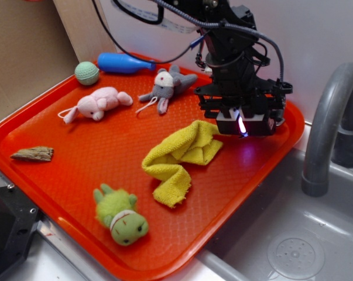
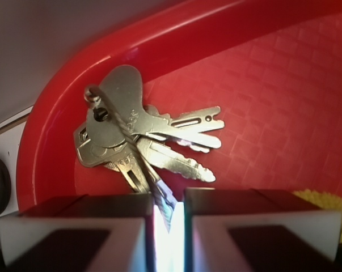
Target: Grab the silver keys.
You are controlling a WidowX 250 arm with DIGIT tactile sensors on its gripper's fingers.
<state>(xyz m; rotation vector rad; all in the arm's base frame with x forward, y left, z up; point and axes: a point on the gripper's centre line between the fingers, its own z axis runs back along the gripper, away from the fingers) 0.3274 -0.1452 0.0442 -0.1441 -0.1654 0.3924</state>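
1. Exterior view: the black arm is reaching down over the far right corner of the orange-red tray (image 1: 59,146), and its pincer (image 1: 244,124) is hanging low there, a violet light glowing between its white pads.
2. From this view the silver keys are not showing; the arm is hiding that corner.
3. A yellow cloth (image 1: 179,159) is lying crumpled just beside the pincer, toward the tray's middle.
4. A grey plush mouse (image 1: 164,86), a pink plush animal (image 1: 99,103), a blue bowling pin (image 1: 122,63) and a green ball (image 1: 86,72) are sitting along the far side.
5. A green plush turtle (image 1: 120,215) is lying near the front edge, and a brown wood-like chip (image 1: 33,154) is resting at the left.
6. A grey faucet (image 1: 328,126) is curving over the sink (image 1: 293,246) to the right of the tray.
7. Wrist view: the silver keys (image 2: 139,133) are lying fanned on a wire ring in the tray's rounded corner, heads against the raised rim.
8. The pincer (image 2: 168,226) is standing nearly closed, with the keys' wire ring running into the narrow lit gap between its pads; I cannot tell whether it is gripping that wire.
9. A bit of the yellow cloth is peeking in at the right edge.
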